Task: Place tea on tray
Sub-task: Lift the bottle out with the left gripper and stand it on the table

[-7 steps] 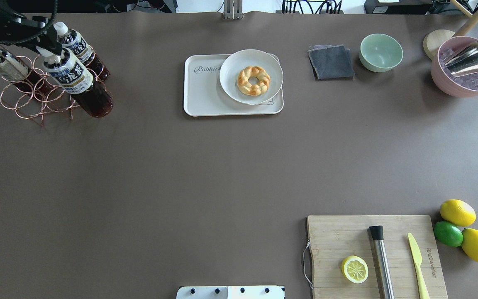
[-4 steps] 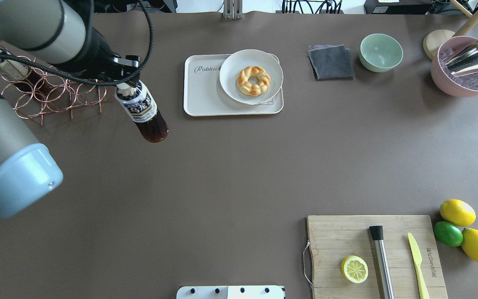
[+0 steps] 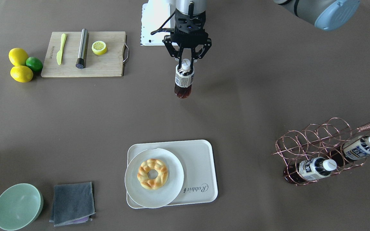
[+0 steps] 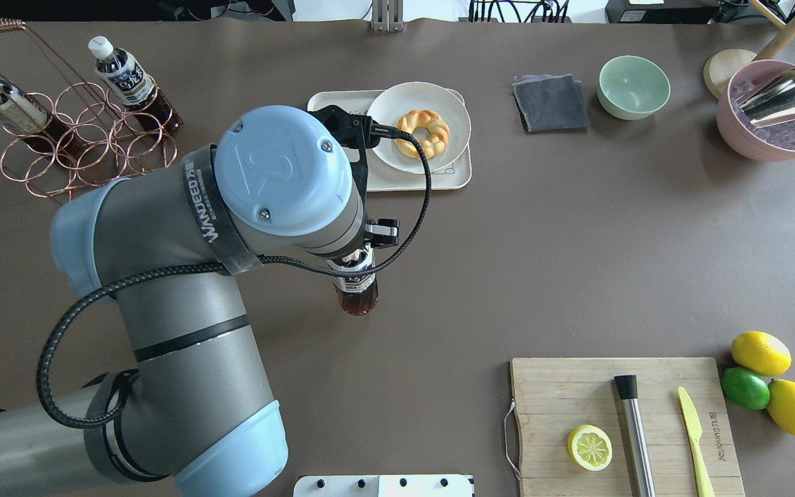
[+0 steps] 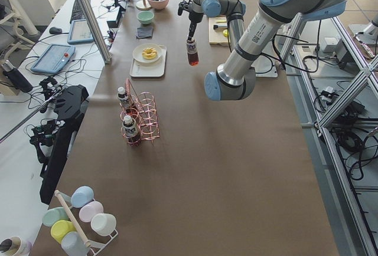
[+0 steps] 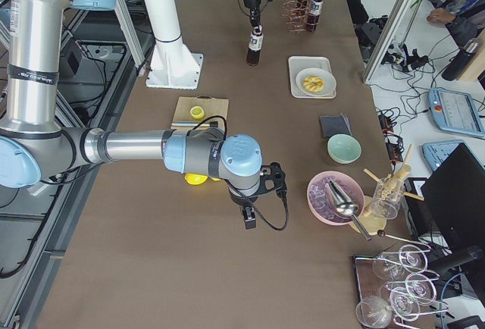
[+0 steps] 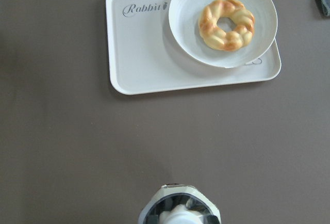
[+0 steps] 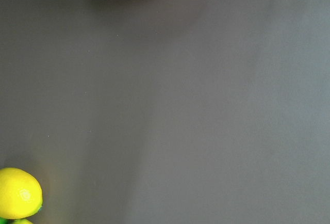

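Note:
My left gripper (image 3: 185, 63) is shut on the white cap of a tea bottle (image 3: 183, 81) and holds it upright above the table, on the robot's side of the tray (image 3: 201, 160). The bottle (image 4: 356, 293) shows below my left arm in the overhead view, and its cap (image 7: 178, 216) sits at the bottom edge of the left wrist view, with the tray (image 7: 139, 53) ahead. Two more tea bottles (image 3: 316, 168) (image 3: 360, 146) lie in the copper wire rack (image 3: 320, 138). My right gripper (image 6: 248, 219) shows only in the exterior right view; I cannot tell if it is open or shut.
A white plate (image 3: 169, 189) with a braided doughnut (image 3: 152, 173) covers one half of the tray; the "Rabbit" half is bare. Cutting board (image 4: 556, 393), lemons and lime (image 4: 747, 389), green bowl (image 4: 633, 86), grey cloth (image 4: 551, 102) and pink ice bowl (image 4: 735, 131) lie to the right.
My left arm has carried the bottle away from the rack, rightward and toward the robot, to above the table in front of the tray. The arm now covers part of the tray in the overhead view.

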`<state>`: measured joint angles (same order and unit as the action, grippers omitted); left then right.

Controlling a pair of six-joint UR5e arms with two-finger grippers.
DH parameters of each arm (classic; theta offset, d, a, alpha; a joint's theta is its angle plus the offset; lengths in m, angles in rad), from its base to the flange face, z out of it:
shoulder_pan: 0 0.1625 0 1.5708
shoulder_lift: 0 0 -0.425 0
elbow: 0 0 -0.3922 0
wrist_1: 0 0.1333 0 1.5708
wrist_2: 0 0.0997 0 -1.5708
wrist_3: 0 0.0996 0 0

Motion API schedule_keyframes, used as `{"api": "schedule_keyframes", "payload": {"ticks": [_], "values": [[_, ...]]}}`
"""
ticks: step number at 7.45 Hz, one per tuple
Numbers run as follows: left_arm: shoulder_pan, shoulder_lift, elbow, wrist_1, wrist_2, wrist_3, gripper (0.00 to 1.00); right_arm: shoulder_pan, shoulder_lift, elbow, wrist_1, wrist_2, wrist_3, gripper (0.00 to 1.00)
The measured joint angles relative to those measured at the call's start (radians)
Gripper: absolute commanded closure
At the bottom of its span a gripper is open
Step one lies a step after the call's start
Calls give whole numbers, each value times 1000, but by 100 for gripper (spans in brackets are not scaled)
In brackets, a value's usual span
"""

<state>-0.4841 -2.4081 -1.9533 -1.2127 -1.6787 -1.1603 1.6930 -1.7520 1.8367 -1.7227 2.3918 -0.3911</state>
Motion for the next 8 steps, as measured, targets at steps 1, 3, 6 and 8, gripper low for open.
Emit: {"api": "schedule_keyframes", "payload": {"ticks": [1,3,6,8], "values": [[31,-2,9,-5,19,-11,100,0,-3,0,0,3,-1,0],[76,0,17,-34,28,-39,100,0,-12,2,1,8,-1,0],[92,2,23,-46,30,-49,58,1,-15,3,2,9,-2,0],[94,11,24,-64,30,-49,28,0,-15,4,2,9,-1,0]]}}
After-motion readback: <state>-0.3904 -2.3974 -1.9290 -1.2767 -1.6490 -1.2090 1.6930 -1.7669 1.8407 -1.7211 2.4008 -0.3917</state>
